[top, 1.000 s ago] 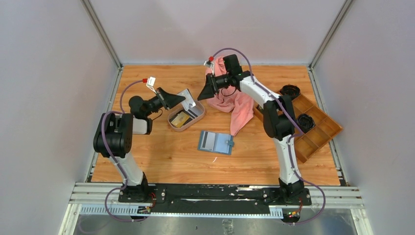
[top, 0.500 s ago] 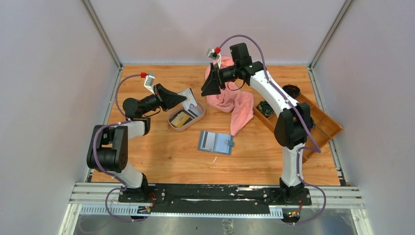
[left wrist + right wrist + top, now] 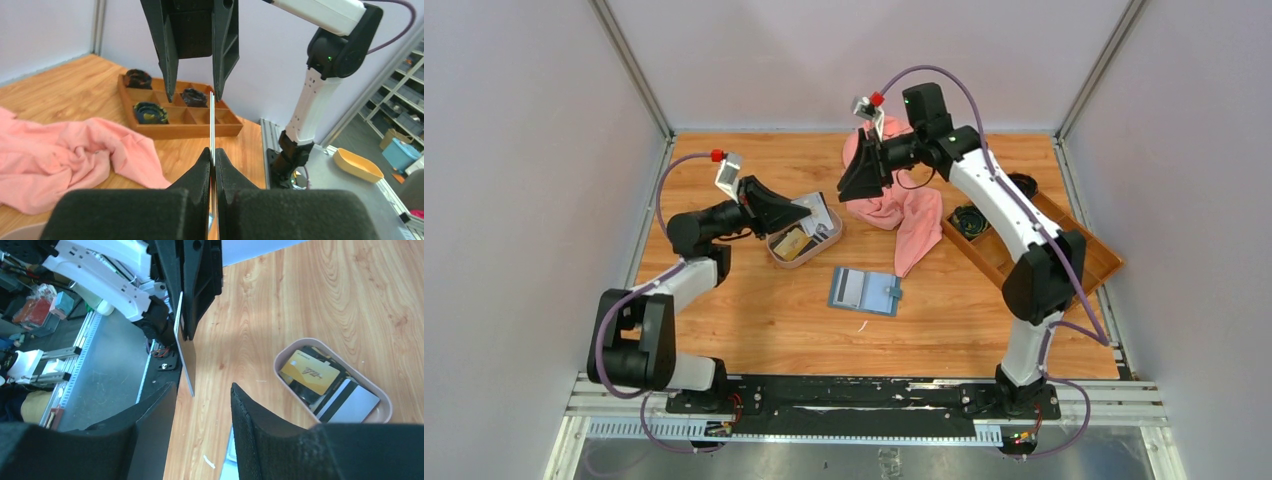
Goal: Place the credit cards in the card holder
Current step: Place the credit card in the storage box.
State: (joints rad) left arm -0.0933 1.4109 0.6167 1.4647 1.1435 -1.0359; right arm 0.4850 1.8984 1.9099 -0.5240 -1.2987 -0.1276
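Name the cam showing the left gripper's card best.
Right wrist: the card shows part of its face, pinched by the left gripper. Left wrist sees only its thin edge; top external shows much of its pale face, but small.

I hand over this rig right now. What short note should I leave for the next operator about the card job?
Left gripper: shut on one card, held on edge in the air.
Right gripper: open, fingers at that card's free edge, no grip yet.
Card holder: open flat on the table, mid-workspace.
Other cards: in the beige tray.
Done: one card out of the tray. Left: get it into the holder, then the others.
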